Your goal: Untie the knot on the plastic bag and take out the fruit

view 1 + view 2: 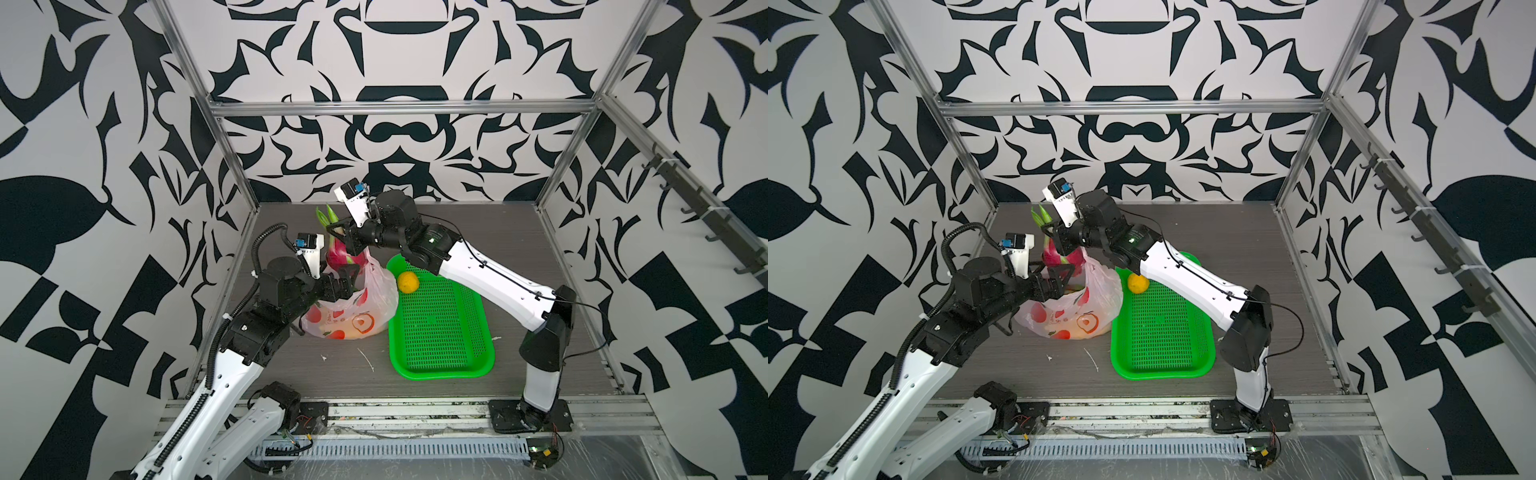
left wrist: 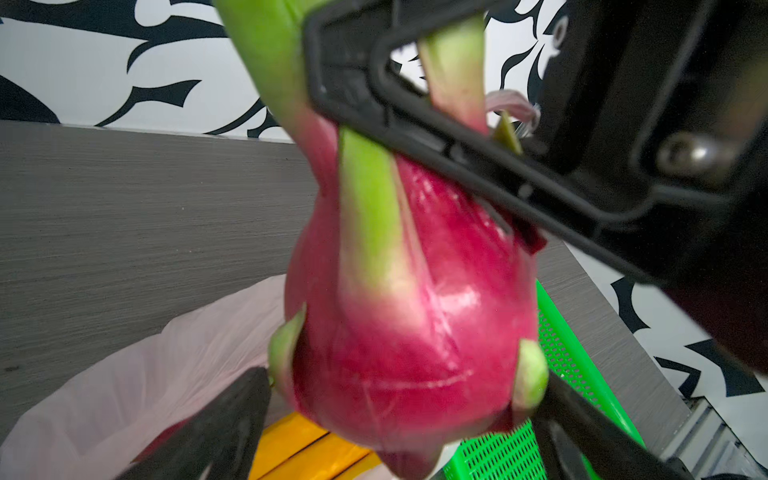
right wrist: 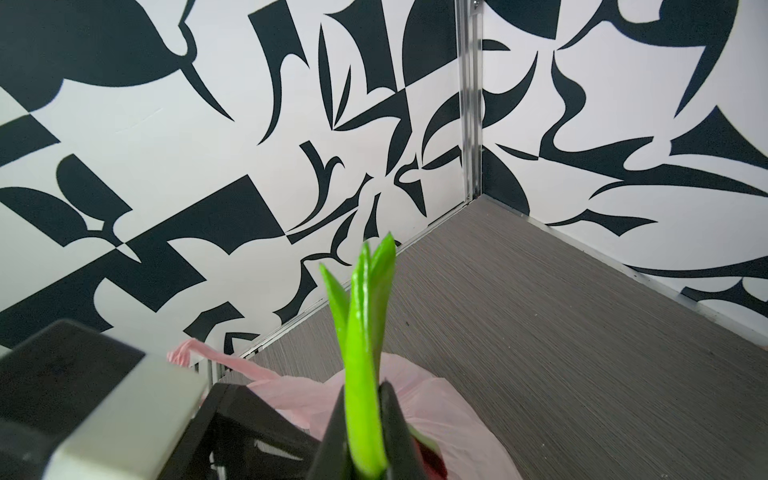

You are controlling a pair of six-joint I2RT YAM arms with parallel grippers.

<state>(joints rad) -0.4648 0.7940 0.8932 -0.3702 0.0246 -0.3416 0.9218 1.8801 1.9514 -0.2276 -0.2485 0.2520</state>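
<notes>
Robot arms: 2, i.e. left arm (image 1: pixel 237 374) & right arm (image 1: pixel 494 276). Plastic bag (image 1: pixel 376 301): 1. Dragon fruit (image 1: pixel 337 253): 1 in sight, w/ 3 green tips at its top in right wrist view. Round yellow fruit (image 1: pixel 408 282): 1. Bananas (image 2: pixel 299 446): yellow showing in the bag, no. can't tell. Green basket (image 1: pixel 440 332): 1. White scraps (image 1: pixel 365 359) on table (image 1: pixel 519 232): approx. 3. Hooks (image 1: pixel 1416 239) on side rail: a row, too small to count for sure.
</notes>
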